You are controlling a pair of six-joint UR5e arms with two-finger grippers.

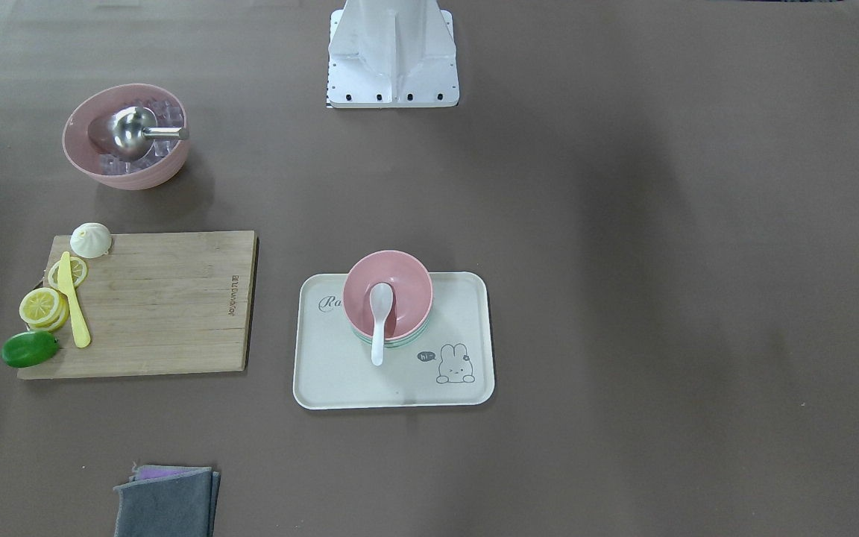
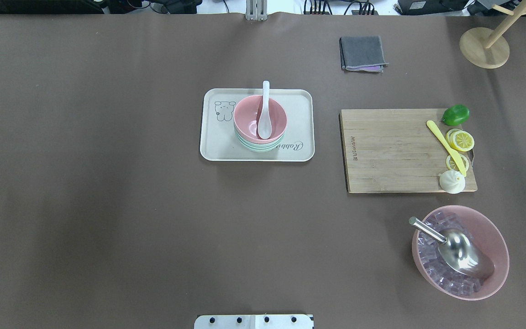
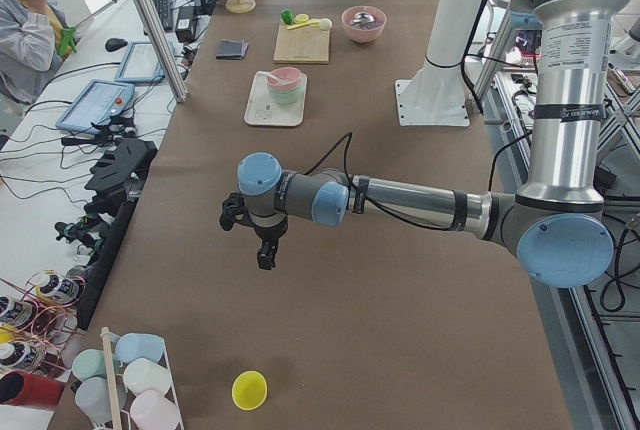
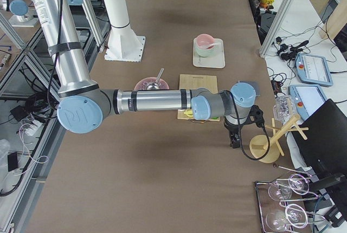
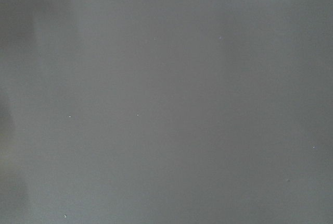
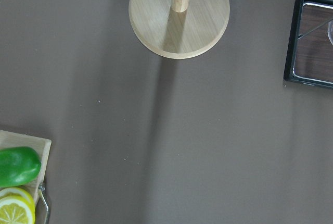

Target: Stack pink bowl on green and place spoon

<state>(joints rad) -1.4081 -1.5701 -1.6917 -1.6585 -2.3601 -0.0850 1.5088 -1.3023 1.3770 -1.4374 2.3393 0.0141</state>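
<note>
A small pink bowl [image 2: 246, 114] sits nested on a green bowl [image 2: 255, 145] on a cream rabbit tray [image 2: 213, 146] at mid-table. A white spoon [image 2: 264, 114] rests in the pink bowl [image 1: 408, 283], its handle over the rim. Both arms are far from the tray. My left gripper [image 3: 265, 255] hangs over bare table at the robot's left end. My right gripper [image 4: 234, 138] hangs beyond the cutting board, near the wooden stand. I cannot tell whether either is open or shut. Both wrist views show no fingers.
A wooden cutting board [image 2: 391, 151] holds a lime, lemon slices, a yellow knife and a white bun. A large pink bowl [image 2: 491, 237] holds ice cubes and a metal scoop. A grey cloth [image 2: 362, 52] and a wooden stand [image 2: 484, 48] lie further off.
</note>
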